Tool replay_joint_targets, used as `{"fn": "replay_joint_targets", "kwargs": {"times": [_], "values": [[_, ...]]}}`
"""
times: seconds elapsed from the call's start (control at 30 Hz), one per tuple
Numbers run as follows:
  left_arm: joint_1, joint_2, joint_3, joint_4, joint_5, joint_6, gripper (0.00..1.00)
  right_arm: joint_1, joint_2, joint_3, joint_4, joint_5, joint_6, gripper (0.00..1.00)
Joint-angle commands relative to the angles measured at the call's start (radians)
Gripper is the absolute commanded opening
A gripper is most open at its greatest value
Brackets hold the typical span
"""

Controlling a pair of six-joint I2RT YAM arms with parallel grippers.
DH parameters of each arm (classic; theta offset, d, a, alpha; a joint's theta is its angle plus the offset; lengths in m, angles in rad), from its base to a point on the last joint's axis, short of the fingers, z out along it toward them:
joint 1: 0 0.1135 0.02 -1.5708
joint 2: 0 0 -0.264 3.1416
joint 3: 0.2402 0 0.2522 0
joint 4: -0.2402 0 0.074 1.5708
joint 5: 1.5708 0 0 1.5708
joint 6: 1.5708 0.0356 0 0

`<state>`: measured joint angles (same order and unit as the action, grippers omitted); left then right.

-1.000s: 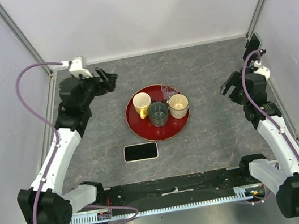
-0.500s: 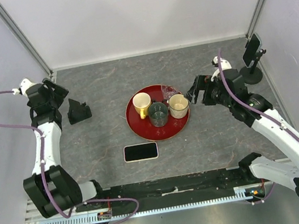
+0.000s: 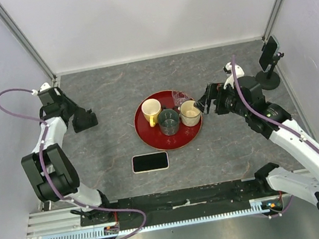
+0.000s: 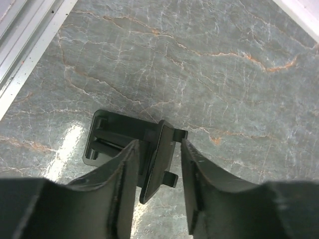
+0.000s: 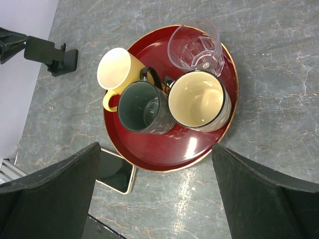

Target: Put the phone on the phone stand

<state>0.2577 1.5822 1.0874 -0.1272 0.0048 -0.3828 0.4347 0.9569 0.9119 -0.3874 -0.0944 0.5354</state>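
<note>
Left hand: fingers slightly spread, straddling the upright plate of the stand, with a thin gap showing on each side. The plate stands between the jaws and is not pinched. The stand sits on the tabletop near the left rear corner.

Right hand: fingers spread wide and holding nothing, hovering over the right rim of the tray.

The red tray lies mid-tabletop and carries a yellow mug, a dark mug, a cream mug and a glass, all upright and clustered together.

The phone lies flat, dark screen up, just beside the tray's near rim and well apart from the stand.

A mount with a round base stands at the right rear edge.
</note>
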Motion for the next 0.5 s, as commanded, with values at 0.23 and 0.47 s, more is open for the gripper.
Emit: {"fn": "replay_joint_targets", "kwargs": {"times": [0.23, 0.47], "values": [[-0.018, 0.064, 0.058, 0.020, -0.002, 0.088, 0.44, 0.003, -0.066, -0.005, 0.027, -0.007, -0.014, 0.98], [-0.029, 0.038, 0.063, -0.002, -0.002, 0.090, 0.05, 0.004, -0.086, -0.024, -0.007, -0.027, 0.034, 0.98]]}}
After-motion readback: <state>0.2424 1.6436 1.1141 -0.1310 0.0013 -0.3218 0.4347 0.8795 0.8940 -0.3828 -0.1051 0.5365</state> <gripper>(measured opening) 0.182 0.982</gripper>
